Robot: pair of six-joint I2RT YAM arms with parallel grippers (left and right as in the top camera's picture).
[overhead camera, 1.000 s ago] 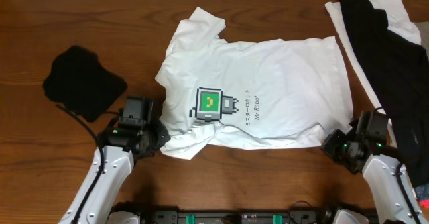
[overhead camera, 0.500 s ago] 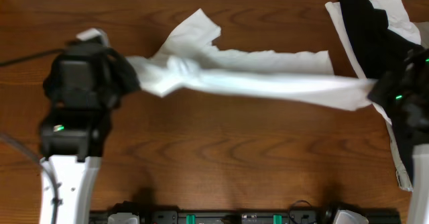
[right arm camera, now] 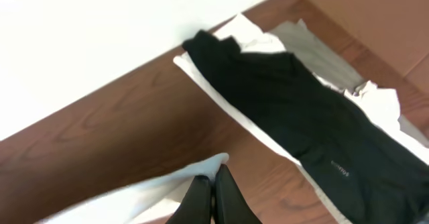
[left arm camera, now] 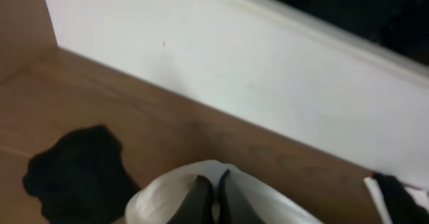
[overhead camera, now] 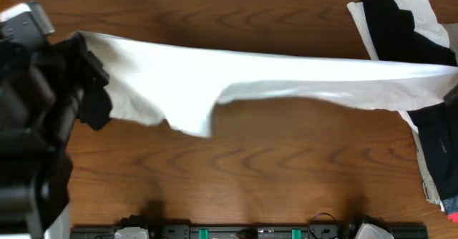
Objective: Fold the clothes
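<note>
Cotton T-shirt point(overhead camera: 286, 81) hangs fairly taut, pinched at its edges by my left gripper point(left arm camera: 213, 184), nine o'clock, and right gripper point(right arm camera: 212, 181), three.

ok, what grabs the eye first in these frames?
The white T-shirt hangs stretched across the whole table, pinched at its ends by the left claw and right claw. A pile of black and white clothes sits at the far right corner; a crumpled black garment lies at the left.

Overhead looks down on table point(overhead camera: 250, 174); wrists view it obliquely.
</note>
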